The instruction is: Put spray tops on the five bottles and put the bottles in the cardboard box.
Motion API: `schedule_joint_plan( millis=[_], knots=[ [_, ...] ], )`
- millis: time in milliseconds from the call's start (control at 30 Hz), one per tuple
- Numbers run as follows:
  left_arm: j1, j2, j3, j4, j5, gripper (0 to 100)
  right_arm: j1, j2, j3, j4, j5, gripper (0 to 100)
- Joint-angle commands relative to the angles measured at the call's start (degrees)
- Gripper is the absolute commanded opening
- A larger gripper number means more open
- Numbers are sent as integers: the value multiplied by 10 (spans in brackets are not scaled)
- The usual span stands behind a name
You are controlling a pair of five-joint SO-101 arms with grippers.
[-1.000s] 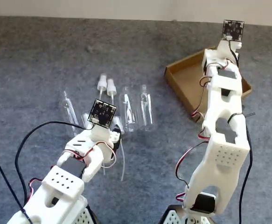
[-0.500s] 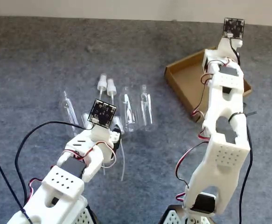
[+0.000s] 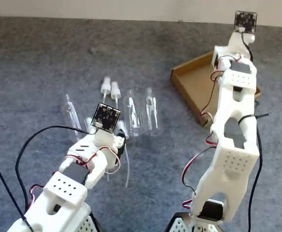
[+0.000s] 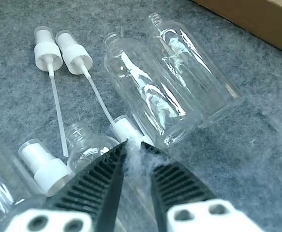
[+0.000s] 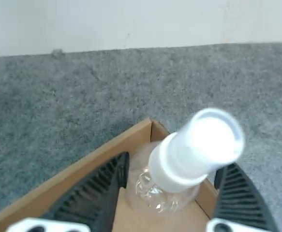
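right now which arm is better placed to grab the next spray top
Left, I'd say. The left gripper sits right at a loose spray top, among the uncapped bottles. The right gripper is over at the cardboard box, open around a capped bottle, away from the loose tops.

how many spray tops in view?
5. Two spray tops lie loose side by side; one at the left gripper; one beside it; one on the bottle in the cardboard box.

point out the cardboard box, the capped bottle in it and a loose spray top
cardboard box (image 3: 194, 83), high view, bare floor
capped bottle (image 5: 191, 152), right wrist view, white spray top
loose spray top (image 4: 47, 50), left wrist view, white collar
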Motion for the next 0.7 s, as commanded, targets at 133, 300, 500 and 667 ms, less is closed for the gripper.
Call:
schedule_joint_plan(
  millis=[133, 300, 500, 667],
  knots=[
    [-7, -2, -4, -11, -4, 8, 4, -46, -102, 87, 8, 261],
    [-7, -2, -4, -11, -4, 8, 4, -46, -145, 140, 8, 261],
    [-8, -2, -4, -12, -4, 8, 1, -46, -226, 225, 5, 261],
    [-9, -2, -7, -11, -4, 8, -7, -47, -321, 317, 5, 261]
  ],
)
